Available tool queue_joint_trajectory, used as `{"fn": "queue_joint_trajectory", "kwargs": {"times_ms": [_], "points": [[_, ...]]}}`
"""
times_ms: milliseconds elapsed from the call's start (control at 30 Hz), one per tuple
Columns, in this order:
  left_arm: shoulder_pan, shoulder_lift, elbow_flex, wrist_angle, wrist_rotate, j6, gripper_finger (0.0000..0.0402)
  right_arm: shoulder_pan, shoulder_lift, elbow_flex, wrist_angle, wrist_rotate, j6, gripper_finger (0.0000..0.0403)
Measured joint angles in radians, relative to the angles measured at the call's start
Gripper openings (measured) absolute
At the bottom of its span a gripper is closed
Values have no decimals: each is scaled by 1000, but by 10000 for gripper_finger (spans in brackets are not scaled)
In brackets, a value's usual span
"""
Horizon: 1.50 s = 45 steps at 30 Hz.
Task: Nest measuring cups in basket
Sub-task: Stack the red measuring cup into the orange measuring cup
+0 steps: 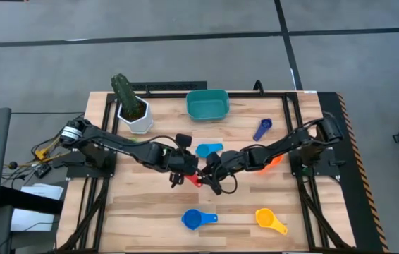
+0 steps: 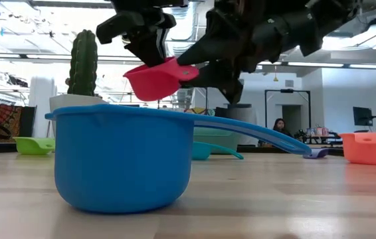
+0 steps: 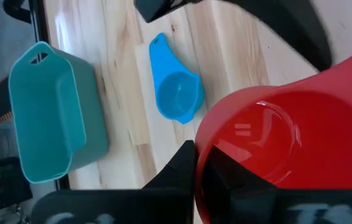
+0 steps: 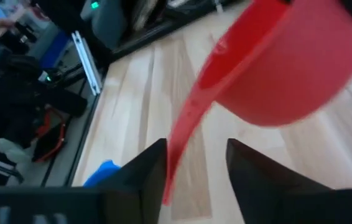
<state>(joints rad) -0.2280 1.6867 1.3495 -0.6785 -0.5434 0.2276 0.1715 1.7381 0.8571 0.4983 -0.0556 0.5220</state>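
A red measuring cup hangs in the air over the middle of the table, between my two grippers. My left gripper is shut on its rim. My right gripper is open, and the cup's handle runs down between its fingers, close to one of them. The teal basket stands at the table's far edge, with nothing showing in it. Other cups lie on the table: a light blue one, a dark blue one, a blue one, a yellow one and an orange one. My left gripper pinches the red cup's rim, on the side away from the handle, with one finger outside the wall and the other inside the bowl. It comes slanting down from the table's left. The cup hangs clear of the table, open side up, slightly tilted. My right gripper: I cannot tell whether a finger touches the handle's free end.
A white pot with a cactus stands at the far left, beside the basket. A green cup lies at the left in the low view. The blue and yellow cups lie by the near edge.
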Motion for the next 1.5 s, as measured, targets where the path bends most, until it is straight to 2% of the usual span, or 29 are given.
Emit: {"fn": "queue_joint_trajectory", "kwargs": {"times_ms": [333, 433, 533, 633, 767, 900, 967, 1067, 1200, 1367, 1500], "points": [[1, 0, 0, 2, -32, -30, 9, -12, 3, -2, 0, -6, -20, 16], [-9, 0, 13, -12, -115, -101, 29, -13, 3, -2, 9, 42, -22, 20], [-28, -5, 65, -109, -211, -178, 58, -13, -11, -20, 36, 140, -30, 17], [-42, -14, 113, -209, -253, -295, 91, -13, -29, -75, 138, 211, -17, 7], [-49, -47, 140, -260, -237, -474, 132, -23, -55, -189, 379, 271, 38, 11], [-51, -57, 138, -231, -227, -644, 157, -31, -66, -298, 659, 401, 30, 6], [-51, -58, 138, -188, -225, -656, 161, -22, -63, -343, 760, 452, -20, 5], [-49, -49, 137, -107, -227, -642, 159, -20, -64, -381, 902, 464, -104, 8], [-28, -49, 137, 7, -208, -589, 148, 9, -64, -405, 971, 457, -196, 8], [6, -53, 137, 145, -73, -504, 140, 61, -65, -435, 1057, 453, -310, 8], [34, -53, 137, 217, 43, -468, 143, 82, -109, -490, 1064, 530, -342, 8]]}}
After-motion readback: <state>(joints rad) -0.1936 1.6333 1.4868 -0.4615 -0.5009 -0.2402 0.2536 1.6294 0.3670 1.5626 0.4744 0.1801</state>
